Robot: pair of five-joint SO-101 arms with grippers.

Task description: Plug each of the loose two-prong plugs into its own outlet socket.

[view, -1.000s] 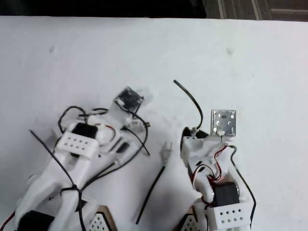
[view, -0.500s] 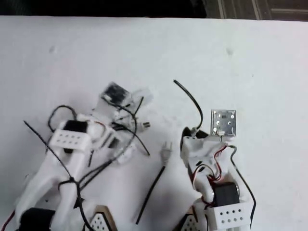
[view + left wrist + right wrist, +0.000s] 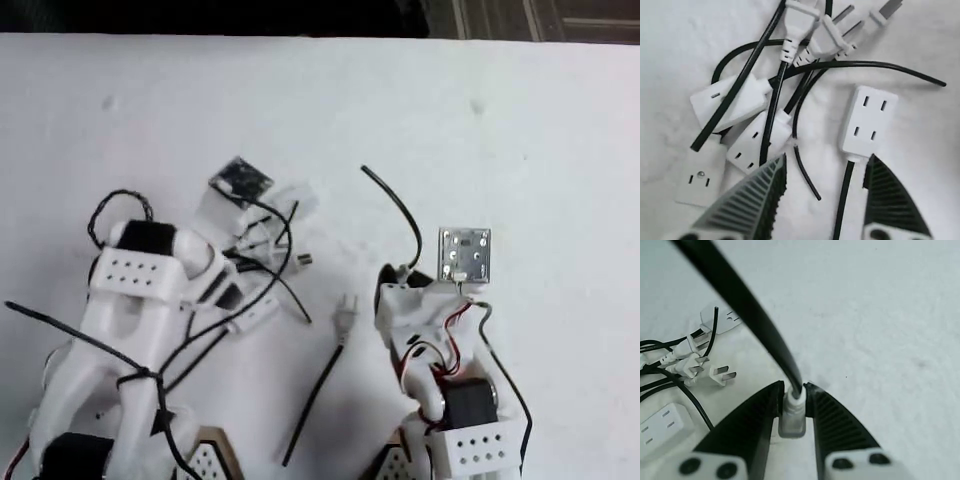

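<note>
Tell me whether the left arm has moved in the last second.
Yes. The left arm swung leftward, away from the loose plug, which stayed put.

Prongs of the white plug (image 3: 791, 415) out of sight inside the closed right hand (image 3: 792, 386)

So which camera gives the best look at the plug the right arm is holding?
The right wrist view: the plug sits close up, pinched between the right jaws, its black cord rising away. In the high view the arm covers the plug; the black cord curves off.
</note>
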